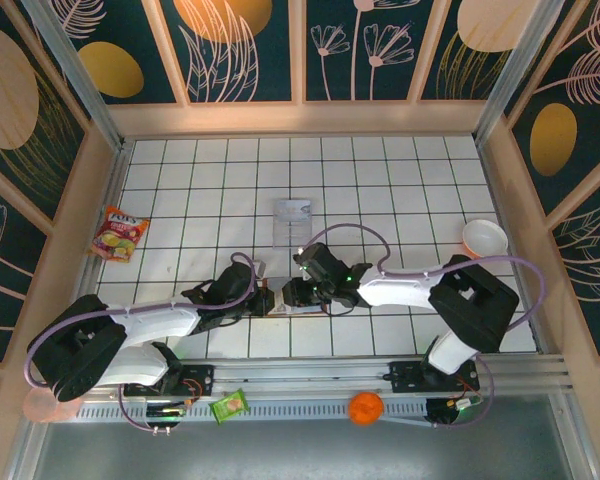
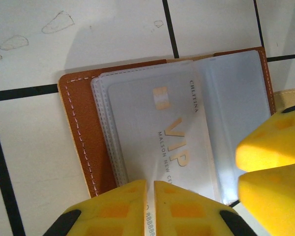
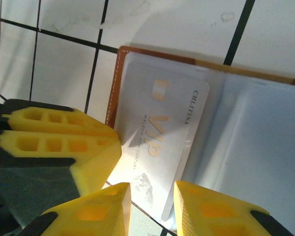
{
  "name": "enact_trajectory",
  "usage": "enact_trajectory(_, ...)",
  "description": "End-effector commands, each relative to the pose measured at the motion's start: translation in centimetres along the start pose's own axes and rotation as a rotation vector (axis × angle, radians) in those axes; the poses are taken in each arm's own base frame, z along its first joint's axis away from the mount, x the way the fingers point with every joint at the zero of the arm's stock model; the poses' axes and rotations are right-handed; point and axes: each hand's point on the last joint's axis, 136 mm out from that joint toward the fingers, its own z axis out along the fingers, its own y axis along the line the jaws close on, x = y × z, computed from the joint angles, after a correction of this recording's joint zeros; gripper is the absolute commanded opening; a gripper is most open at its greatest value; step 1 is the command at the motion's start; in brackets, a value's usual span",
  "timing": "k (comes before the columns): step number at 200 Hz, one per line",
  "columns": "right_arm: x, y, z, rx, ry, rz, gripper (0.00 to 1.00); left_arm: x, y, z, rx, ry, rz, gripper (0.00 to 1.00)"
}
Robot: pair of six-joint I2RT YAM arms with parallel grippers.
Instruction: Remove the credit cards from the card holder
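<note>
The brown card holder (image 2: 78,128) lies open on the white tiles between both arms (image 1: 280,298), its clear sleeves facing up. A pale credit card (image 2: 160,132) with gold VIP lettering sticks partly out of a sleeve (image 3: 162,142). My left gripper (image 2: 150,184) is nearly shut over the card, whose printed face shows through the thin slit between its yellow fingers. My right gripper (image 3: 152,196) stands open with a finger on either side of the card's free end, just above it. Its fingers (image 2: 270,162) show at the right of the left wrist view. Any other cards are hidden.
A clear plastic tray (image 1: 291,225) stands just behind the wallet. A snack packet (image 1: 120,233) lies at the far left and a white bowl (image 1: 484,237) at the right. A green packet (image 1: 229,405) and an orange object (image 1: 365,407) rest on the near rail.
</note>
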Motion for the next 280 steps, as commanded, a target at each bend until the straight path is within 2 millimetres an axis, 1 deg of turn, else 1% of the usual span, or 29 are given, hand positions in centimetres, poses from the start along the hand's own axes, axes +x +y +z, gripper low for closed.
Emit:
enact_trajectory(1, -1.0, 1.4, 0.2, -0.049, -0.01, -0.017, 0.29, 0.1, 0.3, -0.2, -0.019, 0.001, 0.003, 0.14)
enact_trajectory(33, -0.9, 1.2, 0.7, -0.045, -0.003, -0.01, 0.29, -0.2, 0.1, -0.6, -0.014, -0.015, 0.0, 0.19)
enact_trajectory(68, -1.0, 1.4, 0.9, -0.055, -0.001, -0.006, 0.29, -0.9, 0.4, -1.4, -0.036, -0.058, 0.0, 0.2)
enact_trajectory(80, -0.9, 1.1, 1.0, -0.041, -0.001, -0.001, 0.28, -1.1, 0.6, -1.6, -0.046, -0.071, -0.002, 0.2)
enact_trajectory(107, -0.7, 0.6, 1.3, -0.025, 0.007, 0.01, 0.27, -1.0, 1.0, -1.6, -0.058, -0.077, -0.002, 0.2)
enact_trajectory(150, -0.5, 0.1, 1.8, -0.008, 0.017, 0.029, 0.27, -0.7, 1.1, -1.5, -0.056, -0.069, -0.001, 0.21)
enact_trajectory(164, -0.7, -0.1, 1.6, 0.009, 0.009, 0.039, 0.26, -0.7, 1.1, -1.5, -0.057, -0.068, 0.0, 0.21)
enact_trajectory(180, -1.0, -0.2, 1.0, 0.026, -0.016, 0.046, 0.26, -0.7, 1.1, -1.5, -0.056, -0.067, 0.0, 0.21)
enact_trajectory(195, -1.5, 0.4, 0.2, 0.013, -0.04, 0.04, 0.25, -0.7, 1.1, -1.5, -0.055, -0.07, 0.001, 0.21)
enact_trajectory(211, -1.7, 1.0, -0.2, 0.003, -0.046, 0.028, 0.26, -0.7, 1.1, -1.6, -0.052, -0.072, 0.0, 0.21)
enact_trajectory(236, -1.6, 1.3, 0.3, -0.001, -0.033, 0.02, 0.26, -0.6, 1.2, -1.5, -0.054, -0.067, -0.001, 0.21)
enact_trajectory(280, -0.9, 0.7, 1.5, 0.006, -0.007, 0.033, 0.25, -0.6, 1.2, -1.5, -0.053, -0.068, 0.001, 0.21)
